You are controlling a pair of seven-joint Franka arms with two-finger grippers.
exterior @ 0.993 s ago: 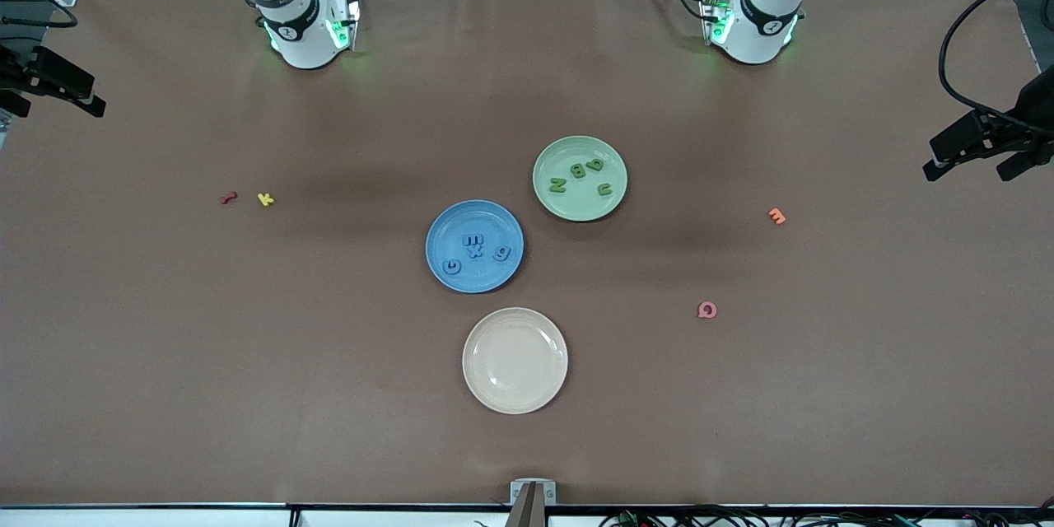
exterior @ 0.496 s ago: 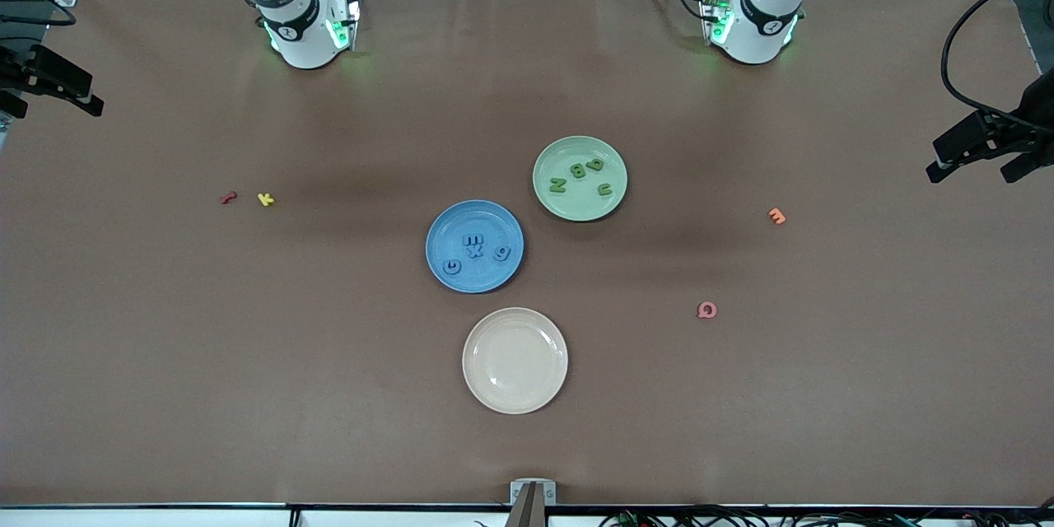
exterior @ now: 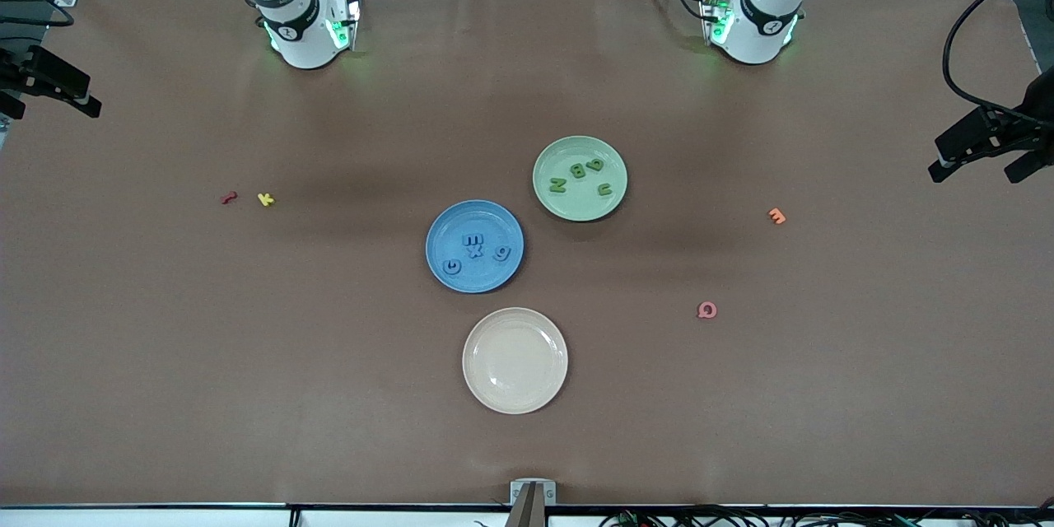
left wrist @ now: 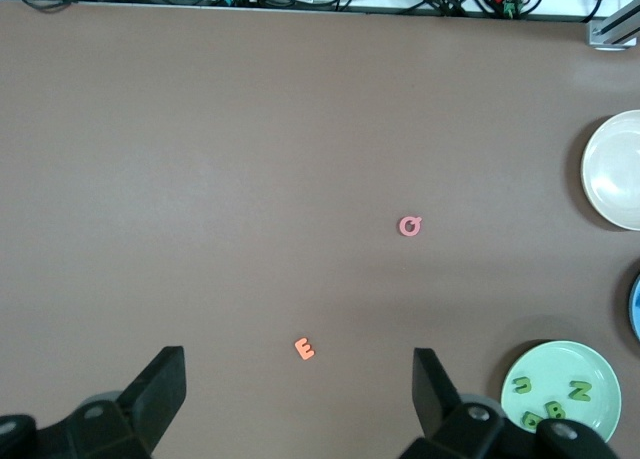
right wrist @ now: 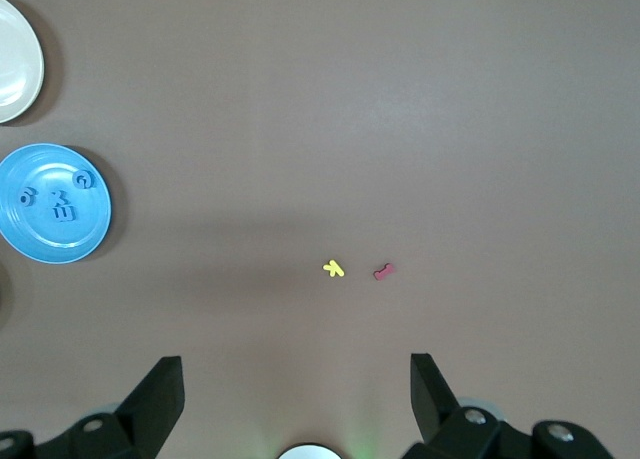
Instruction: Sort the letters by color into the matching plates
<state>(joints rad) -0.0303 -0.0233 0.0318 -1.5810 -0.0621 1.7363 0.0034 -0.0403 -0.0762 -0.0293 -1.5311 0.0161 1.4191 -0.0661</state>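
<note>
Four blue letters (exterior: 475, 251) lie in the blue plate (exterior: 436, 222), four green letters (exterior: 581, 175) in the green plate (exterior: 568, 205), while the left gripper (left wrist: 300, 389) and right gripper (right wrist: 296, 391) hang open, high over the table.

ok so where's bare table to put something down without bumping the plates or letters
Widest bare patch: between the beige plate and the right arm's end of the table, nearer the front camera than the red letter and yellow letter. Another lies between both arm bases and the green plate. Crowded: the middle, where the blue plate, green and beige plates cluster.
</note>
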